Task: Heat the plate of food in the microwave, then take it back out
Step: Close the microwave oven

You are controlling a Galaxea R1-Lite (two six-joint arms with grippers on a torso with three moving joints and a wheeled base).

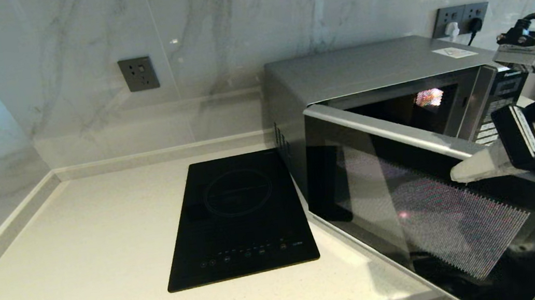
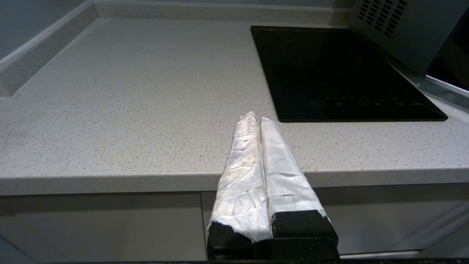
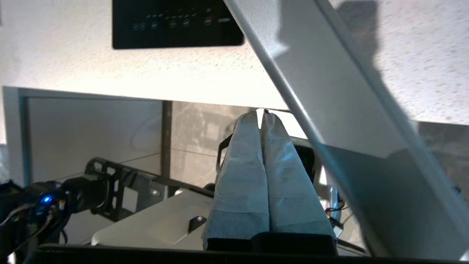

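Note:
The silver-grey microwave stands at the back right of the counter. Its dark glass door is swung out toward me. My right gripper is shut and empty, its white-wrapped tips against the door's top edge near the free end. In the right wrist view the right gripper sits beside the door's silver edge without gripping it. The plate of food is out of view; only a small bright patch shows in the dark cavity. My left gripper is shut and empty, held low in front of the counter's front edge.
A flat black induction hob lies in the counter just left of the microwave. Pale speckled countertop spreads to the left, bounded by marble walls. A wall socket sits behind the hob, and another with plugs behind the microwave.

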